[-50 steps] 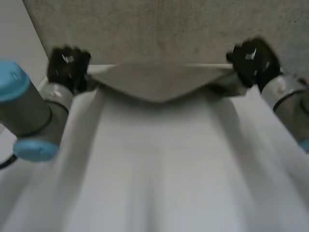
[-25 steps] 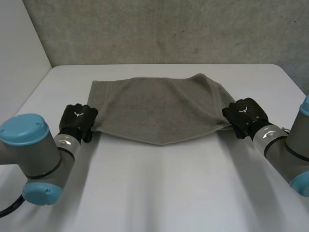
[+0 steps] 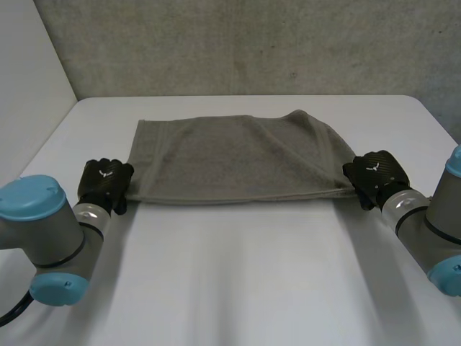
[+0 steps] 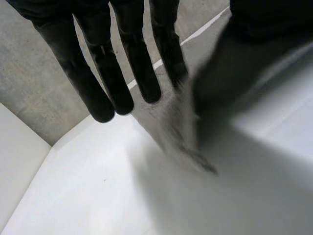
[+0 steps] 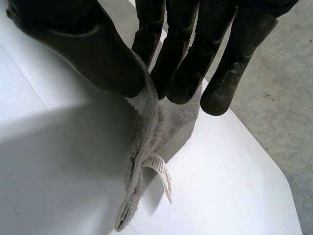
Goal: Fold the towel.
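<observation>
Head view: grey towel [image 3: 238,158] spread on the counter [image 3: 252,281], left hand [image 3: 105,180] and right hand [image 3: 374,173] at its near corners. Left wrist view: straight fingers [image 4: 105,63] pinch a raised corner against the thumb. Right wrist view: fingers [image 5: 183,58] and thumb pinch the corner above a white label [image 5: 162,180].

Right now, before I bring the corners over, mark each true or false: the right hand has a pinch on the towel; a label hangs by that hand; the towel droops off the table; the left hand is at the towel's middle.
1. The right hand pinches the towel with its fingers. True.
2. A white label hangs from the towel below that hand. True.
3. The towel droops off the table. False: all of it lies within the tabletop.
4. The left hand is at the towel's middle. False: it is at the near left corner.
</observation>
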`<state>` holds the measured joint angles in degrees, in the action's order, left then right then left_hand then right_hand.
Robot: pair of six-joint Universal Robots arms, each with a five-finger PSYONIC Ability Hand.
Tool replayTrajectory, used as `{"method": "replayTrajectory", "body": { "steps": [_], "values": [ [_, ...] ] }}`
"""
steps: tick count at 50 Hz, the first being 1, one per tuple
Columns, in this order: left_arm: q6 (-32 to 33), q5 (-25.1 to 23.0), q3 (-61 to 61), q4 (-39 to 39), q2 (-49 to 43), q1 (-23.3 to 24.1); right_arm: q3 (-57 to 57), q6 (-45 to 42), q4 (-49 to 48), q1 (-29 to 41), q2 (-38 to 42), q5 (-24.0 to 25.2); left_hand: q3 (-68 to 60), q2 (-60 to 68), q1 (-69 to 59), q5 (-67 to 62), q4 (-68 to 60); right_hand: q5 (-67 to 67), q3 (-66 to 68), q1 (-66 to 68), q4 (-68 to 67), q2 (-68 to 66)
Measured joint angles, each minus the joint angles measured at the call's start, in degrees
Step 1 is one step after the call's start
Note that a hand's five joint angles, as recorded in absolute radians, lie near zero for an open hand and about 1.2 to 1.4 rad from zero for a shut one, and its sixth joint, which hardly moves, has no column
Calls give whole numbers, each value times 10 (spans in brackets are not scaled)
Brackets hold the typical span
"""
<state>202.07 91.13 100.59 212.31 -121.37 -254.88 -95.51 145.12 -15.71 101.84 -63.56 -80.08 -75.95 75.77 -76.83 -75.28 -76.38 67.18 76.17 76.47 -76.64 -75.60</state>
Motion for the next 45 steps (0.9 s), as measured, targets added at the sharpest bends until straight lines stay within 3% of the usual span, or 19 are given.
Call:
{"method": "replayTrajectory", "body": {
  "steps": [4, 13, 19, 30, 34, 45],
  "values": [
    [0, -1, 0, -2, 1, -3, 2, 0, 0, 0, 7, 0, -116, 102, -63, -94, -104, -1, 0, 0, 0, 0],
    [0, -2, 2, -2, 2, -5, 9, 0, 2, 0, 26, -2, -124, 102, -63, -94, -104, -176, -165, -169, 164, 157],
    [0, -2, 3, -5, 5, -5, 13, 0, 2, -1, 28, -2, -124, 102, -64, -94, -104, -195, -179, -189, 182, 168],
    [-1, -3, 2, -11, 6, -11, 14, 0, 5, -10, 29, -2, -124, 102, -64, -94, -104, -170, -155, -156, 158, 148],
    [-1, -3, 2, -12, 6, -14, 16, 0, 5, -12, 33, -2, -124, 102, -64, -94, -104, -13, -6, -2, 9, 1],
    [-4, -4, 11, -30, 50, -27, 20, -1, 19, -23, -8, -2, -125, 102, -64, -94, -104, -5, 4, 2, -3, -1]
  ]
}}
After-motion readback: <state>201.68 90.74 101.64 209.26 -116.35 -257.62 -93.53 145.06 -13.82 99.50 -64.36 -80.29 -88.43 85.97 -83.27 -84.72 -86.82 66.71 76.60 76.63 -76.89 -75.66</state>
